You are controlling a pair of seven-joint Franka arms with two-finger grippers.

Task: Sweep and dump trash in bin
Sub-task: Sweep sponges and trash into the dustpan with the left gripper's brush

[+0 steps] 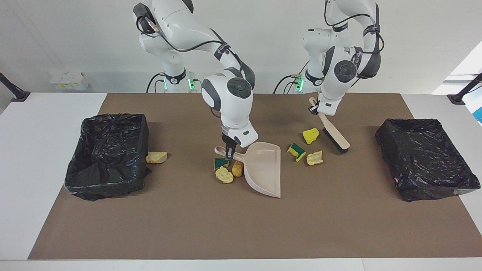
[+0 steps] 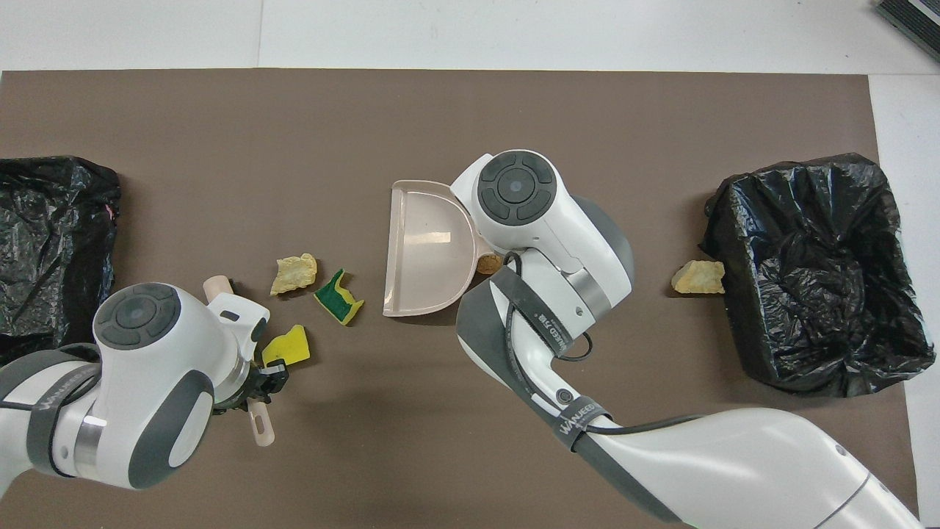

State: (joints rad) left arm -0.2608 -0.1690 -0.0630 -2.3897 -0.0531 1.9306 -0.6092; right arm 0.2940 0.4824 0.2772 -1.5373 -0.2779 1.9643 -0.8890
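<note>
Bright even light from above, soft shadows under arms, glossy glare on bin liners (image 1: 107, 150), sharp

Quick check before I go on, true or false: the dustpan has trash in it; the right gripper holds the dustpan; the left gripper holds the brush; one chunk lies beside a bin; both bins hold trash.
1. The dustpan has trash in it. False: it is empty.
2. The right gripper holds the dustpan. True.
3. The left gripper holds the brush. True.
4. One tan chunk lies beside a bin. True.
5. Both bins hold trash. False: neither shows any; the chunks lie on the mat.
</note>
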